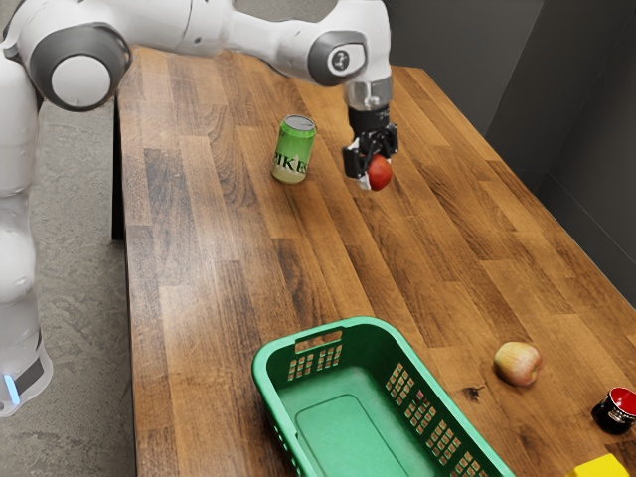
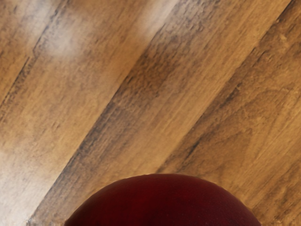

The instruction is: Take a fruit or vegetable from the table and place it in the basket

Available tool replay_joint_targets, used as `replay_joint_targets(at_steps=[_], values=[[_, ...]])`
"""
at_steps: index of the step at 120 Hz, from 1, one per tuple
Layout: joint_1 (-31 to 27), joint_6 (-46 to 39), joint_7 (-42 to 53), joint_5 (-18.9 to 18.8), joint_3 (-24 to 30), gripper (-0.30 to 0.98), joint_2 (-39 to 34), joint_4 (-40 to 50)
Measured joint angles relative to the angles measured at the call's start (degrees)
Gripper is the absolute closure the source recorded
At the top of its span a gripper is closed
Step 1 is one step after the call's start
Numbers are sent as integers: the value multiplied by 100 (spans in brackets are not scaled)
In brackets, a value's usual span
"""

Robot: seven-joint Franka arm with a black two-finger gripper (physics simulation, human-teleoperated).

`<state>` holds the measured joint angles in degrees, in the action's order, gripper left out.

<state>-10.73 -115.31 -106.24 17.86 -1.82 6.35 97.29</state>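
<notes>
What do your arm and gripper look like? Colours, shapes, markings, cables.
My arm is glossy white with rounded segments, dark grey rings around white round caps at the joints, and a small dark logo near the wrist. A blue light strip marks the base. Below a silvery collar, the gripper is black and angular, two-fingered. I make out no cables.

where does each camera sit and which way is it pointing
Exterior view: beside the arm, raised, looking down across the wooden table and green basket; the arm enters from the exterior view's left, its pincer shut on a red fruit.
Wrist view: on the arm's hand, looking down at the table's planks, with the fruit at its lower edge.
Shared: the fruit and the tabletop.
</notes>
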Motion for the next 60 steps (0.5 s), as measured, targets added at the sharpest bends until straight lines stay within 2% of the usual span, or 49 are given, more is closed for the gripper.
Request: replay_joint_targets(at_steps=[19,28,41,60], values=[[727,59,-181,2,-44,37,-897,707],[1285,73,-328,9,-38,36,-1287,1047],[2210,75,-535,28,-30,37,-1392,1126],[3120,64,-814,69,-16,37,-1374,1102]])
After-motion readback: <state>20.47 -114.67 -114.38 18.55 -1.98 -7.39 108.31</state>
